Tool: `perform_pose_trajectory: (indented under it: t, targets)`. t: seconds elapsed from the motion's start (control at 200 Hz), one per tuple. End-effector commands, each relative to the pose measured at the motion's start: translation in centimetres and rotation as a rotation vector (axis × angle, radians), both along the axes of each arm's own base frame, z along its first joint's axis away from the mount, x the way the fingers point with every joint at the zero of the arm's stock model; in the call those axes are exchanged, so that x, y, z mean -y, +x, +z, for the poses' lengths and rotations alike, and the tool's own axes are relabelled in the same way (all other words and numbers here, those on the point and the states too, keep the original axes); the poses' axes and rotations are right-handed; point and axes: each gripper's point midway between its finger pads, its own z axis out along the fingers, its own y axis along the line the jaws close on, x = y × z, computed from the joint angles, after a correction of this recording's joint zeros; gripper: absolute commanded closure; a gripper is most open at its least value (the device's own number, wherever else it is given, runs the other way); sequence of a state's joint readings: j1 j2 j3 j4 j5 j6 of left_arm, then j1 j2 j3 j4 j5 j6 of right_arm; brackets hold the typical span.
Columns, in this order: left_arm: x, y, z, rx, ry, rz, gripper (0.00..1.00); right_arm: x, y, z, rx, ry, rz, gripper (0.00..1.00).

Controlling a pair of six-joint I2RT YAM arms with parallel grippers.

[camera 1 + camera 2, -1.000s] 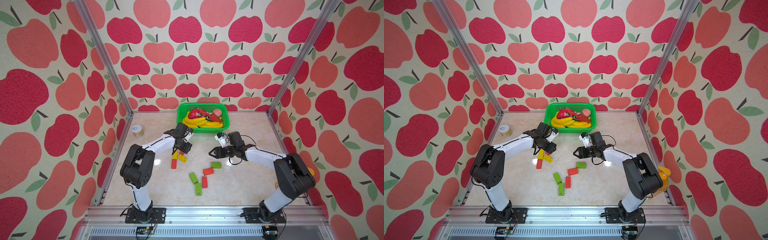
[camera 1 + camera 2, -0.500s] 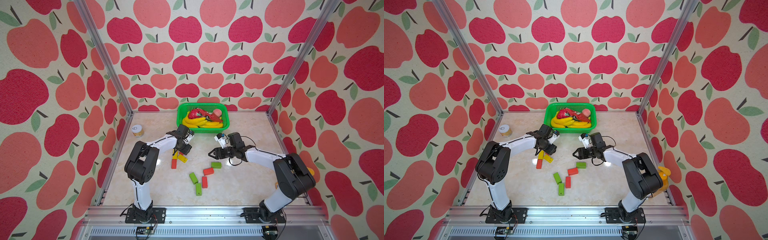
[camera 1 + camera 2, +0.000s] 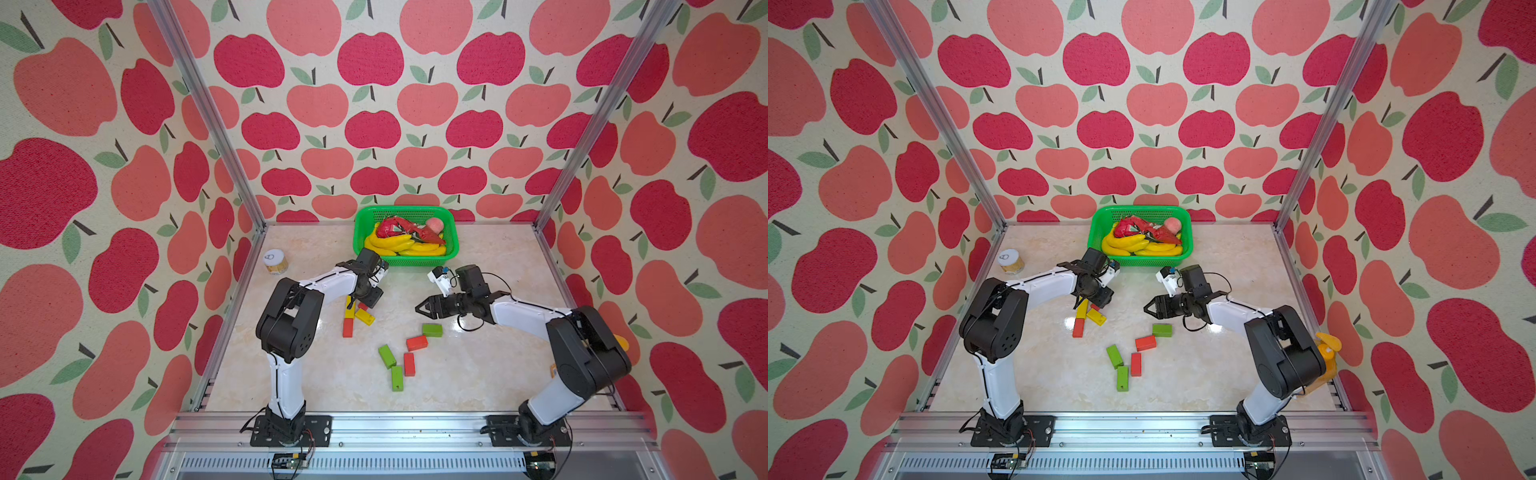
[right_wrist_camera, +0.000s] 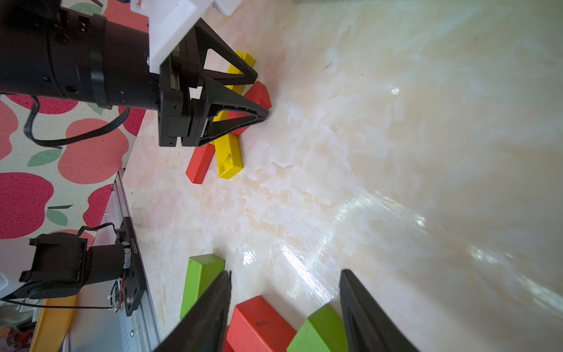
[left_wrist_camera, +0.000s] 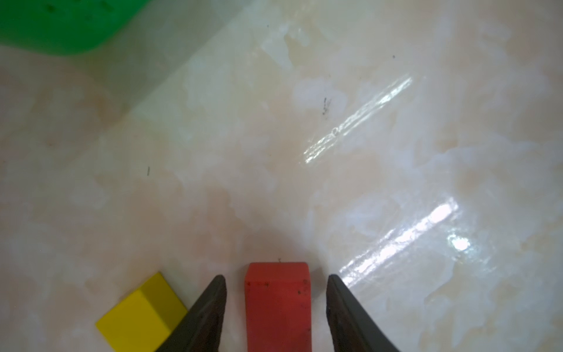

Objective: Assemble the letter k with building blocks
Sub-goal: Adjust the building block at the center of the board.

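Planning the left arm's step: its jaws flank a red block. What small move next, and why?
Probably close the left gripper on the red block: its jaws straddle it with a gap on each side, so it is not gripped. A yellow block lies close by, so avoid sliding sideways.

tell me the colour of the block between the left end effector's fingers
Red block, best seen in the left wrist view.

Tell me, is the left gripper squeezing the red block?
No, the left wrist view shows the left gripper straddling the red block with gaps either side.
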State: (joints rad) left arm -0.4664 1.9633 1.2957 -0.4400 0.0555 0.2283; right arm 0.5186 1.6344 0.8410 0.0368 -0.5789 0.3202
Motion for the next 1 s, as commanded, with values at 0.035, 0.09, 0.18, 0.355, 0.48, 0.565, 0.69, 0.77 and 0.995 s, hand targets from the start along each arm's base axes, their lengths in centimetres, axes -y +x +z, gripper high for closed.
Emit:
perform_pose_trajectory:
  t: [0.035,0.09,0.18,0.355,0.48,0.565,0.69,0.77,0.995]
  targets:
    - [-0.1,0.8,-0.2,0.017,0.033,-0.007,0.48,-0.3,0.0,0.2,-0.005,0.019,0.011,0.39]
    - [-0.1,0.9,-0.4,0.014,0.035,-0.008,0.5,-0.2,0.0,0.1,-0.01,0.017,0.01,0.39]
    - [-0.1,1.0,-0.5,0.015,0.041,-0.009,0.52,-0.3,0.0,0.0,-0.013,0.016,0.011,0.39]
    - [-0.3,1.1,-1.0,0.01,0.063,-0.023,0.59,-0.3,0.1,-0.2,-0.019,0.011,0.011,0.4]
    - [-0.4,1.1,-1.3,0.01,0.09,-0.053,0.58,-0.3,0.1,-0.4,-0.023,0.01,0.011,0.4]
    - [-0.2,0.8,-1.5,-0.001,0.097,-0.085,0.58,-0.3,0.1,-0.6,-0.027,0.008,0.012,0.4]
    - [-0.1,0.7,-1.8,-0.011,0.102,-0.115,0.57,-0.4,0.1,-0.6,-0.032,0.008,0.013,0.4]
    - [-0.1,0.5,-1.9,-0.025,0.101,-0.103,0.53,-0.4,0.0,-0.6,-0.033,0.008,0.014,0.4]
    - [0.6,0.4,-0.5,0.014,0.059,-0.091,0.41,-0.3,0.0,-0.6,-0.029,0.006,0.015,0.4]
